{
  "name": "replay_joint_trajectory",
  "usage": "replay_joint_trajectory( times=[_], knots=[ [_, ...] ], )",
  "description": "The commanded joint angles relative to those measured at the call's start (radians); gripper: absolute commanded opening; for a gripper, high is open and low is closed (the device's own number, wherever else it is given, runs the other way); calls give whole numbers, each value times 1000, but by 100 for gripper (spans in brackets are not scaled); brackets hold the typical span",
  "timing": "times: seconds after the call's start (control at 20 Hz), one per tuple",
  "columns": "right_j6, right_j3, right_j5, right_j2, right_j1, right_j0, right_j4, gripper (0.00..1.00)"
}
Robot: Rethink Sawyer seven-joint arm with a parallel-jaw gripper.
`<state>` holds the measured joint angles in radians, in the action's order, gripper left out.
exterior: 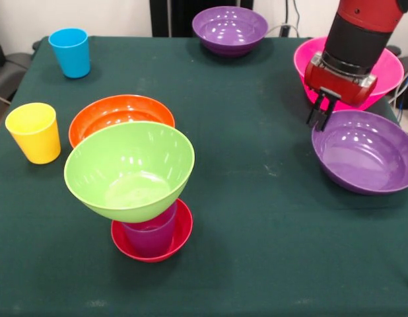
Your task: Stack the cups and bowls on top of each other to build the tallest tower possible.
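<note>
Tower (148,198) stands three high near the tabletop's front edge — green bowl (130,168) tilted. Gripper (321,115), fingers apart and empty, hovers beside purple bowl (366,152) — likely the next pick.

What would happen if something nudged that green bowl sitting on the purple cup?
The green bowl already sits tilted on the narrow purple cup, so it would probably tip or slide off. It looks glossy, so likely slippery, and being thin plastic, probably light.
</note>
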<state>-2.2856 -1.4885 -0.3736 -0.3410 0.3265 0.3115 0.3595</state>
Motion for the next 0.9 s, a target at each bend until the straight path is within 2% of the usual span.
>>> replay_joint_trajectory(
  times=[0.05,0.25,0.5,0.9],
  knots=[
    [-77,-28,-185,47,102,-30,-28,0],
    [-48,1,-297,25,161,-43,-47,0],
    [-20,36,-384,13,201,-59,-68,0],
    [-1,47,-421,29,229,-87,-81,0]
  ],
)
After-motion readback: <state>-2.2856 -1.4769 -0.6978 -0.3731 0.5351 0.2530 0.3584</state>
